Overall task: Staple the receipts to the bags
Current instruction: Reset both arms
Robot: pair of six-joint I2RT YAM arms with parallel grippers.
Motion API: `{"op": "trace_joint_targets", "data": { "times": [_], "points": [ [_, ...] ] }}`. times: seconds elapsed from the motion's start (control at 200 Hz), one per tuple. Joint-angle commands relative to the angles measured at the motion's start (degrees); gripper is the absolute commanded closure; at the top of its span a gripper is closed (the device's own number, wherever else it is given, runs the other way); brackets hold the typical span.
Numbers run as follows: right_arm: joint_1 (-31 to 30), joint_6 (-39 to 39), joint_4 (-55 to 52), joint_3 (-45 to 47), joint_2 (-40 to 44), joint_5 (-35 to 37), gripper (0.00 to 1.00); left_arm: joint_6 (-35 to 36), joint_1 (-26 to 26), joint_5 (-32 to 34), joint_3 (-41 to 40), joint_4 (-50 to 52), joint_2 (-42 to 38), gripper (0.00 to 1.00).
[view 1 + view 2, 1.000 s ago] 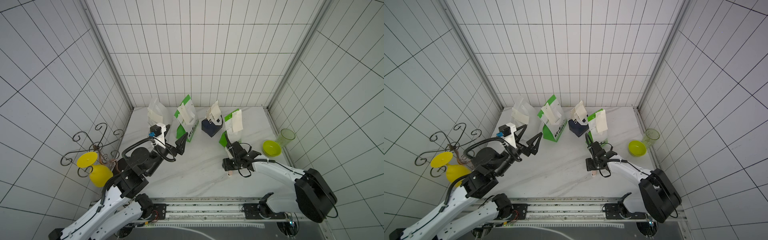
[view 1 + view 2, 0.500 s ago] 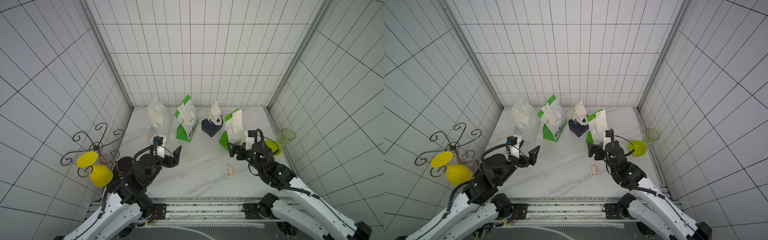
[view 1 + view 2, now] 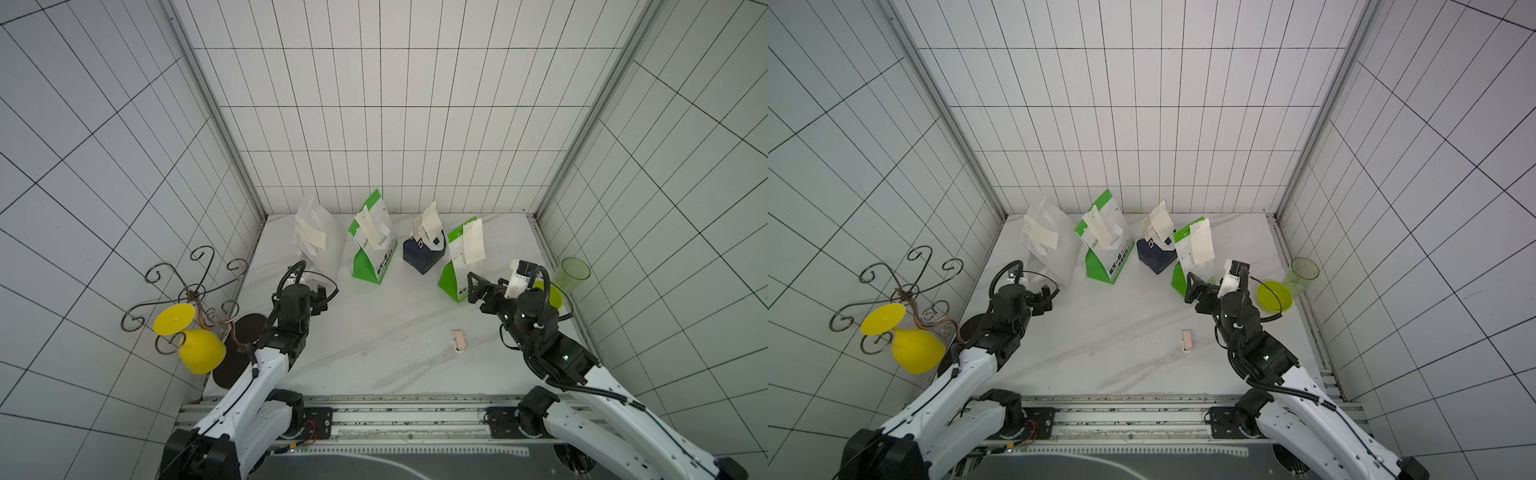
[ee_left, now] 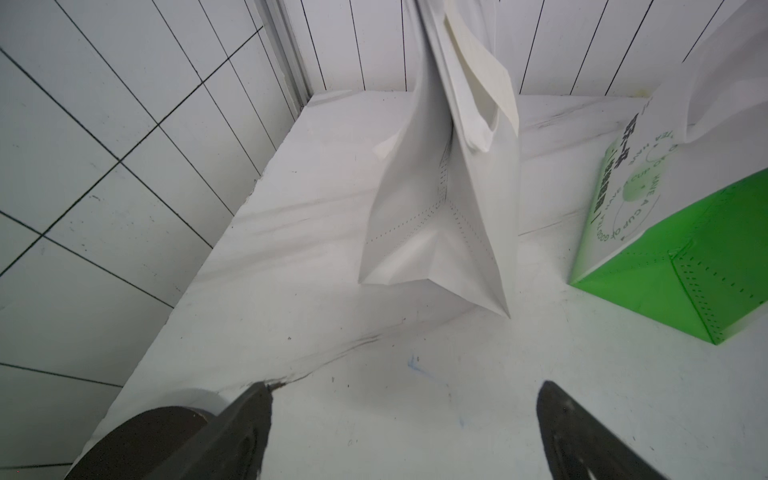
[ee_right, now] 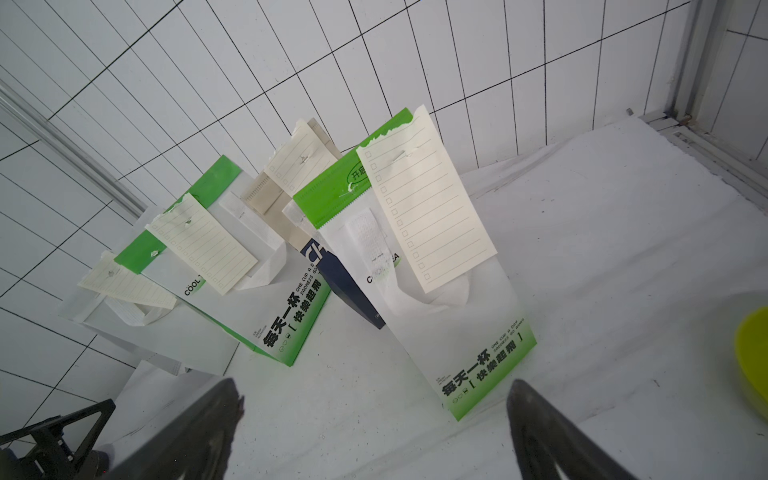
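We log: small pink item (image 3: pixel 459 340) lower centre, too small to identify | left gripper (image 4: pixel 403 386) and right gripper (image 5: pixel 374 383) both spread, empty | bags (image 3: pixel 368 266) in mid-frame row, receipts (image 3: pixel 473 245) hanging on their fronts, staples unreadable from above

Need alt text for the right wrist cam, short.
Four paper bags stand in a row on a white table, each with a lined cream receipt stapled near its top; a green-and-white bag is nearest. The right end effector is open and empty in the foreground.
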State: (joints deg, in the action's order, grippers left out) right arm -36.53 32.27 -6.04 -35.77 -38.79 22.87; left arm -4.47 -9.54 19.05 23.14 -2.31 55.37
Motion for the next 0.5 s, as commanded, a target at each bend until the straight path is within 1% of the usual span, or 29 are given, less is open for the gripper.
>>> {"op": "trace_joint_targets", "data": {
  "times": [0.0, 0.105, 0.16, 0.225, 0.29, 0.34, 0.43, 0.495],
  "points": [
    [-0.21, -0.46, 0.36, 2.37, 0.15, 6.25, 0.01, 5.15, 1.28, -2.02, -5.08, -22.07, 6.94, 0.02],
    [0.74, -0.55, 0.68, 3.02, 0.59, 7.66, 0.01, 4.17, 2.83, -4.53, -5.80, -32.33, 13.84, 0.03],
    [1.70, -0.84, 1.35, 3.25, 0.38, 7.20, 0.01, 5.08, 3.25, -6.04, -5.53, -38.44, 17.88, 0.03],
    [2.66, -0.74, 1.69, 3.35, -0.55, 6.92, 0.01, 7.70, 3.22, -8.05, -3.71, -40.63, 21.35, 0.03],
    [3.43, -0.96, 1.70, 3.17, -1.75, 7.30, 0.00, 7.90, 4.09, -8.51, -3.49, -44.58, 23.89, 0.02],
    [3.95, -1.45, 1.92, 3.03, -2.53, 8.17, 0.00, 6.75, 6.21, -12.43, -2.31, -44.25, 25.33, 0.02],
    [6.02, -4.49, 5.24, 3.87, -3.11, 8.74, 0.01, 3.88, 10.53, -18.81, 0.27, -38.96, 25.47, 0.03],
    [8.08, -4.42, 7.58, 5.07, -3.40, 10.77, 0.01, 1.81, 13.53, -22.58, 0.46, -39.73, 26.26, 0.03]
  ]
}}
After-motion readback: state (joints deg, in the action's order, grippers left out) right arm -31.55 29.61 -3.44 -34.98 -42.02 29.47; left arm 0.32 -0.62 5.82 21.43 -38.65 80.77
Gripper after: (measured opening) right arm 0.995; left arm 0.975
